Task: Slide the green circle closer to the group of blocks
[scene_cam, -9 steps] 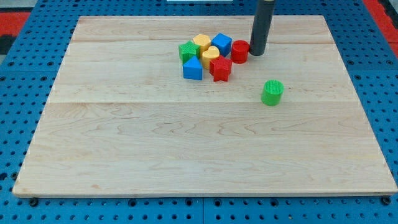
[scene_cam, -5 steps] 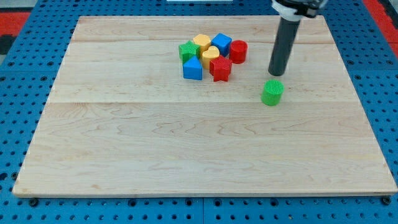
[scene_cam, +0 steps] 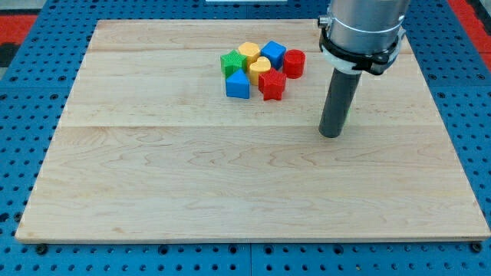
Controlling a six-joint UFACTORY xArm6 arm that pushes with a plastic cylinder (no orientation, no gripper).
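camera view: no gripper, my tip on board, green circle probably hidden behind rod.

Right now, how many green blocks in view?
1: a green block at the cluster's left edge. The green circle isn't visible; it may be hidden behind the rod, near my tip.

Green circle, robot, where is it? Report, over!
My tip down at the view's right, below the group of blocks. Green circle hidden behind the rod. Nothing between it and the red cylinder.
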